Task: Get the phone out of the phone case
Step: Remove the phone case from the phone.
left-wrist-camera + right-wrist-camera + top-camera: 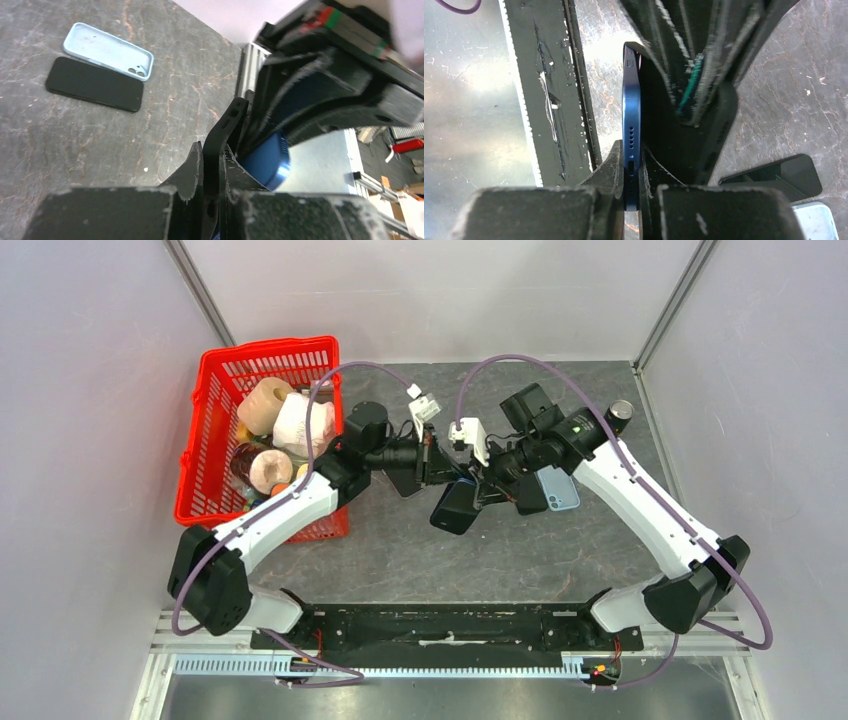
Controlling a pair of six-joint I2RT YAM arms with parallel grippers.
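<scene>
My left gripper [212, 150] is shut on the edge of a black phone case [227, 125]. My right gripper [630, 150] is shut on the bottom end of a dark blue phone [631, 115], seen edge-on. The phone's corner also shows in the left wrist view [272, 160], just behind the case. The black case [664, 120] lies against the phone's right side. In the top view the two grippers, left [440, 465] and right [490, 480], meet above the table's middle with the dark case [455, 508] between them.
A second black phone [530, 495] and an empty light blue case [558, 488] lie on the table under the right arm; they also show in the left wrist view, the phone [95, 84] and the case [107, 51]. A red basket [215, 440] with several items stands at the left.
</scene>
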